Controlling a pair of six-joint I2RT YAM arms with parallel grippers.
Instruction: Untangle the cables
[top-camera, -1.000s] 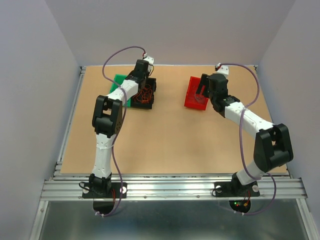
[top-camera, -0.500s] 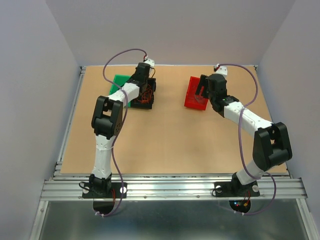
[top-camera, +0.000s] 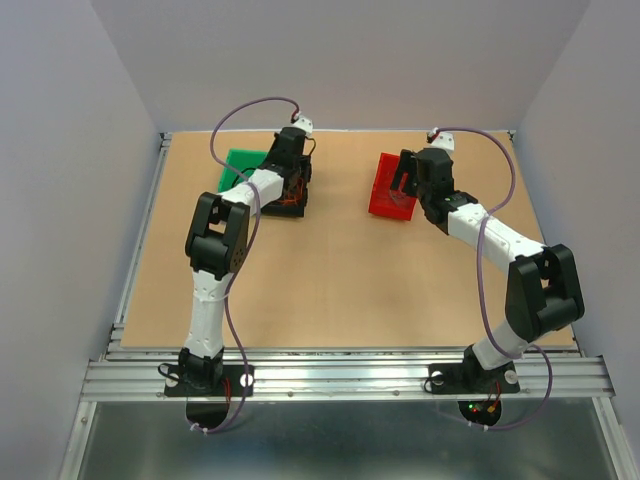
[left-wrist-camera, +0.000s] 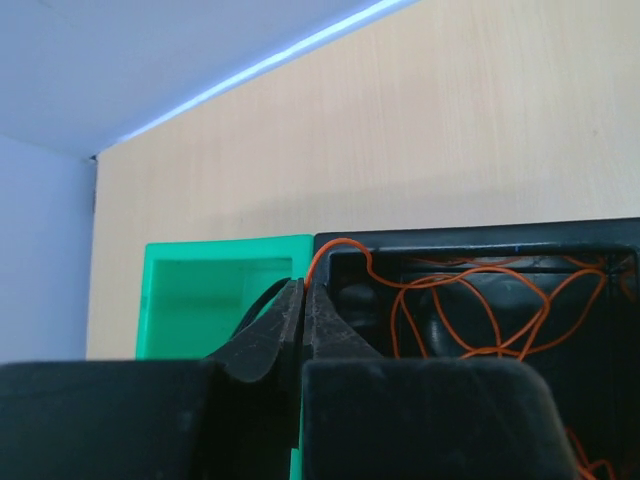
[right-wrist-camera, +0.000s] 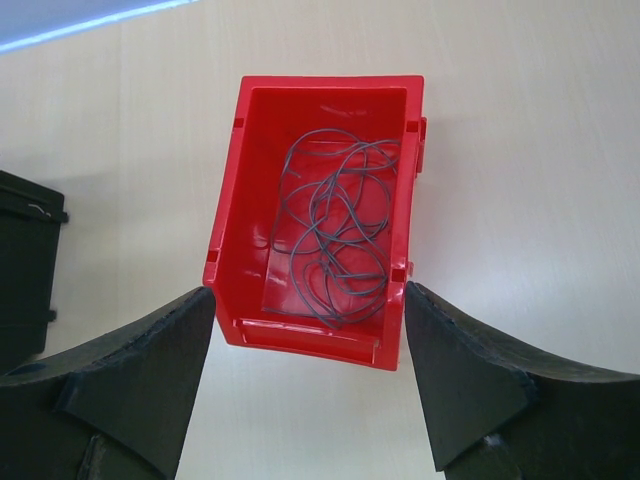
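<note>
Thin orange cables (left-wrist-camera: 470, 310) lie tangled in a black bin (left-wrist-camera: 480, 238), which also shows in the top view (top-camera: 291, 203). My left gripper (left-wrist-camera: 303, 285) is shut over the wall between the black bin and a green bin (left-wrist-camera: 215, 290). An orange strand runs from its tips into the black bin, and a black strand (left-wrist-camera: 252, 306) curves beside the left finger. In the top view my left gripper (top-camera: 296, 160) is over the bins' far end. Grey cables (right-wrist-camera: 335, 240) lie in a red bin (right-wrist-camera: 300, 337). My right gripper (right-wrist-camera: 307, 292) is open and empty above that bin's right side.
The green bin (top-camera: 235, 162) sits against the black bin's left side at the back left of the tabletop. The red bin (top-camera: 385, 195) stands at the back right, with my right gripper (top-camera: 403, 180) over it. Grey walls close in the table's sides and back.
My left gripper has moved up a little. The right arm has hardly moved.
</note>
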